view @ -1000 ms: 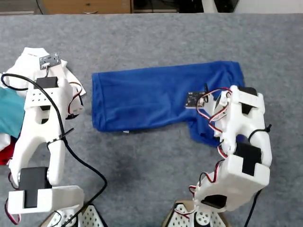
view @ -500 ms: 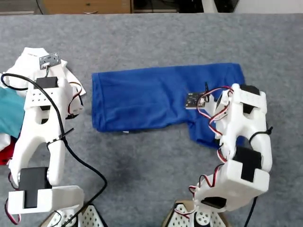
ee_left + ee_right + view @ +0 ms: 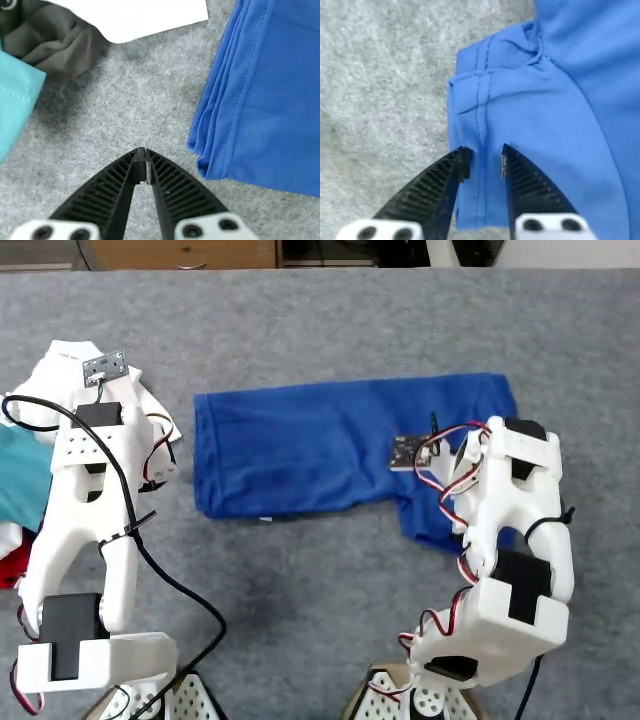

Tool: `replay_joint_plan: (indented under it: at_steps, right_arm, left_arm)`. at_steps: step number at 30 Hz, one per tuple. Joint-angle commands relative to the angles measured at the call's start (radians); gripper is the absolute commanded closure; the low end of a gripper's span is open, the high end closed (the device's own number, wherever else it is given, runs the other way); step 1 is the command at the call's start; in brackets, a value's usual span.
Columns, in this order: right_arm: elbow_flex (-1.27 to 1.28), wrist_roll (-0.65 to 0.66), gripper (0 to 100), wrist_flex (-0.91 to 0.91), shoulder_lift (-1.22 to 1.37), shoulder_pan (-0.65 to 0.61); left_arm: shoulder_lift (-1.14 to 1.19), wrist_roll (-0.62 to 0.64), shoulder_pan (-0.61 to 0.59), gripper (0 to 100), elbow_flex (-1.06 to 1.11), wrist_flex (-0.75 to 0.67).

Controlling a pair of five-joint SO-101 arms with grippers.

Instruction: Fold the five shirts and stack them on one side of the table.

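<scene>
**Straddling the sleeve hem of the blue shirt**

Your blue shirt [image 3: 320, 445] lies folded lengthwise in the middle of the counter [image 3: 300, 590], one sleeve poking toward the arms' bases. Your right jaws stand narrowly apart over that sleeve, its stitched hem running between the tips. Your left jaws are closed tip to tip on nothing, above bare counter between the shirt's folded edge and the heaped white shirt [image 3: 65, 365] and teal shirt [image 3: 20, 480].

Pointing the left gripper [image 3: 141, 156] at the grey surface [image 3: 115, 100] with jaws pressed tip to tip, sitting just beside the folded edge of the blue shirt [image 3: 265, 90], teal cloth [image 3: 15, 95], dark cloth [image 3: 50, 40] and white cloth [image 3: 140, 17] lying beyond.
</scene>
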Motion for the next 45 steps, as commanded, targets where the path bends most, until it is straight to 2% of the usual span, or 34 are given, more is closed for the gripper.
replay_joint_plan:
  at_steps: [1,8,15,31,45]
  right_arm:
    - [-0.025,0.006,86.8,0.018,-0.001,-0.004]
    - [0.03,0.008,84.8,0.003,-0.001,-0.053]
    - [0.058,0.008,84.3,-0.098,0.018,-0.073]
    - [0.041,0.009,84.8,-0.048,0.074,-0.07]
    - [0.036,0.009,99.7,-0.052,0.114,-0.073]
  left_arm:
    - [-0.045,-0.005,-0.008,98,-0.006,0.006]
    - [-0.045,-0.005,-0.005,98,-0.011,0.003]
    - [-0.045,-0.005,-0.006,98,-0.014,0.002]
    - [-0.044,-0.005,-0.006,98,-0.014,0.002]
    - [-0.045,-0.005,-0.008,98,-0.015,0.0]
